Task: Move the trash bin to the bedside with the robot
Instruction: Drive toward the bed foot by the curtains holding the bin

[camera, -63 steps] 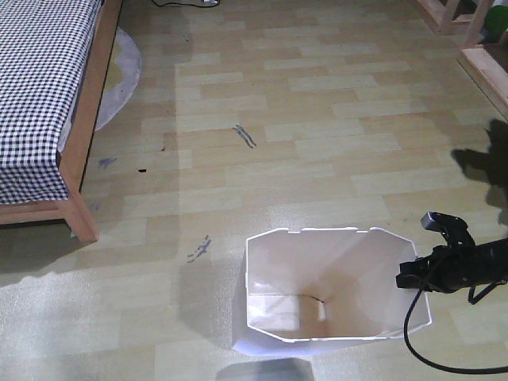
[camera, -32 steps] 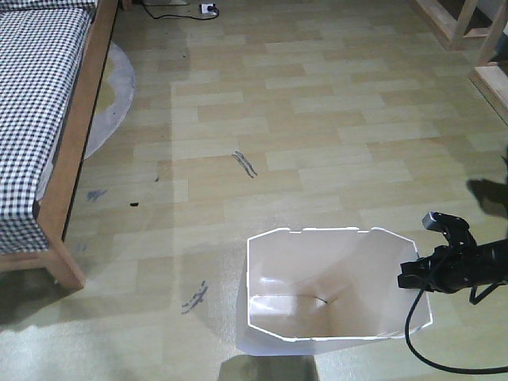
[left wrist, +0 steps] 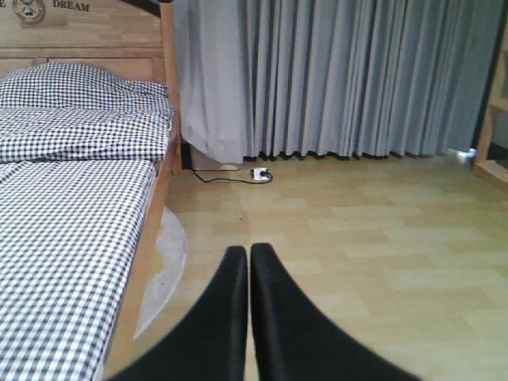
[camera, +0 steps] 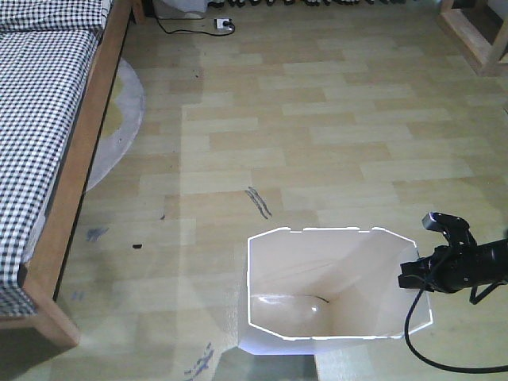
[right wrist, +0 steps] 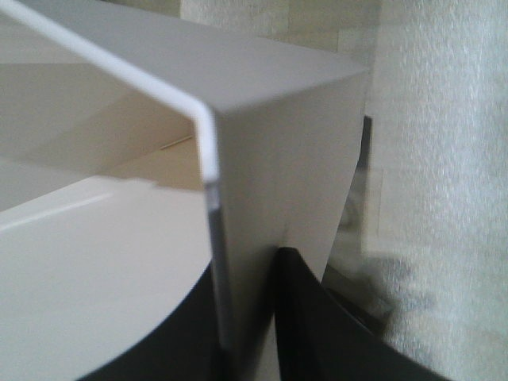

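The white faceted trash bin [camera: 317, 262] hangs above the wood-look floor at the bottom centre of the front view, its mouth open upward. My right gripper [camera: 409, 278], small and black with a trailing cable, is shut on the bin's right rim. In the right wrist view the thin bin wall [right wrist: 270, 119] runs between the two fingers of that gripper [right wrist: 248, 266]. The bed [camera: 40, 119], with checked bedding and a light wooden frame [camera: 79, 182], lies along the left edge, some way left of the bin. My left gripper [left wrist: 248, 248] is shut and empty, pointing over the floor beside the bed [left wrist: 71, 238].
A round grey mat [camera: 119, 119] sticks out from under the bed. A power strip with a black cable [camera: 222, 24] lies by the grey curtains [left wrist: 333, 79]. Wooden furniture [camera: 476, 40] stands at the upper right. Dark scuffs [camera: 259, 202] mark the floor.
The floor marks and the bed's foot post have slid down the front view, and more of the bed's side shows. The bin and right gripper keep their place in the frame.
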Controlling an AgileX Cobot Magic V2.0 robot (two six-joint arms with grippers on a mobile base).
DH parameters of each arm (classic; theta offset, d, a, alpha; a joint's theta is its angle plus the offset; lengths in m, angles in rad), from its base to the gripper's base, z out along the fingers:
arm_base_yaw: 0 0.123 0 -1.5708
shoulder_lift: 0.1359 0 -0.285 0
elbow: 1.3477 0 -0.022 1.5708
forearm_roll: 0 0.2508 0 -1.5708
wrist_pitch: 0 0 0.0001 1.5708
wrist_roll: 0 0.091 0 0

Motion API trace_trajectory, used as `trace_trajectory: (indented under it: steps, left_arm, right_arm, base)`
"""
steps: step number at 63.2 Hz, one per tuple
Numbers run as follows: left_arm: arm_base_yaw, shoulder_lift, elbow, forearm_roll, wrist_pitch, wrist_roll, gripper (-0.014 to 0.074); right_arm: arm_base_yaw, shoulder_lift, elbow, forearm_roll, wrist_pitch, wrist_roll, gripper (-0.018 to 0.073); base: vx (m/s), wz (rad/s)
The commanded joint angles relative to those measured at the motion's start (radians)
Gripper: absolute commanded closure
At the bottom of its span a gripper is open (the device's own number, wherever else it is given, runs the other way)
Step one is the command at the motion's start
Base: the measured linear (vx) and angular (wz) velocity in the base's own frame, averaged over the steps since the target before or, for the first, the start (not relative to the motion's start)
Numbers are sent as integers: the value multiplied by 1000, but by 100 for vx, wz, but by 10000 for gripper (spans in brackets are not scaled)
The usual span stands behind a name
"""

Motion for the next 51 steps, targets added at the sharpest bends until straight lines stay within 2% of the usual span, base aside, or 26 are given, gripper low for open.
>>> trace_trajectory:
  steps: [1, 51]
  left_arm:
    - [-3, -10, 28, -3, -78, -9, 602]
    - [-3, -10, 28, -3, -78, -9, 602]
  right_arm:
    - [-5, -69, -8, 41, 237, 3, 565]
    - [-5, -69, -8, 41, 237, 3, 565]
  base:
    - [43, 9]
    - [43, -1]
